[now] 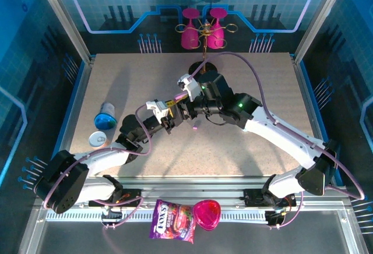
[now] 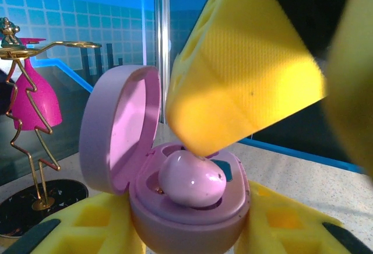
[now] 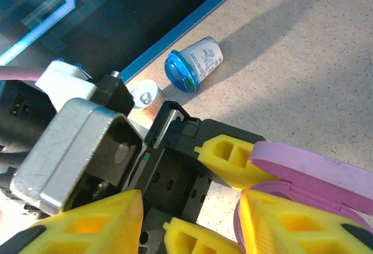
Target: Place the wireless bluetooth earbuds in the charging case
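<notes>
Holding open case (image 2: 187,218), left gripper (image 2: 186,236), earbud (image 2: 192,178) inside

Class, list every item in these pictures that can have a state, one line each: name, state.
charging case, lid open, clamped at its base
lilac earbud, lying in the case, sitting proud
left gripper, shut on the charging case
right gripper, open, one finger over the earbud
blue-capped cup, lying on its side
</notes>
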You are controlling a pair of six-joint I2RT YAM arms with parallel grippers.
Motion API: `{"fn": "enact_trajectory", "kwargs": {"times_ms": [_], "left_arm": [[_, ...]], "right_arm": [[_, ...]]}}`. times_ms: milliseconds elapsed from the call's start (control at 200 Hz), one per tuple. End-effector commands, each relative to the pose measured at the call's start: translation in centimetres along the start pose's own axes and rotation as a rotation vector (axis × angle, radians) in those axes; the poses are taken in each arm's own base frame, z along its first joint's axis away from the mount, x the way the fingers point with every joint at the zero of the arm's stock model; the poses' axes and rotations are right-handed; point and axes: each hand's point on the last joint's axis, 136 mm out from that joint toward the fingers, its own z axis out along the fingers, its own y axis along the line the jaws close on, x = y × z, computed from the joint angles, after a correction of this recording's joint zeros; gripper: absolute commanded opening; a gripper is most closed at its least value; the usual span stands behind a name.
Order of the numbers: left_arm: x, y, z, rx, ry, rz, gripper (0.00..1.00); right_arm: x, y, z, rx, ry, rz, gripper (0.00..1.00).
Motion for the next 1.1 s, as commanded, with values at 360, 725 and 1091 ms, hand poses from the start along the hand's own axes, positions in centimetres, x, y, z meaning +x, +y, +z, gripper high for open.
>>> {"fn": "enact_trajectory", "kwargs": {"times_ms": [360,725,1091], "left_arm": [[-2.6,-1.0,0.2,0.043,-0.066,0.045,0.27],[-3.0,-1.2,0.4,0.057,-0.083,0.043,0.27],[-2.5,0.3,-0.4,0.002,-0.088,0.024,0.27]], "right_arm": [[-0.2,-1.6,-0.9,0.078,-0.006,-0.008,0.47],[-0.2,-1.8,-1.5,0.020,-0.056,0.049,0.51],[0.2,0.0,-3.3,-0.081,-0.106,-0.024,0.54]]}}
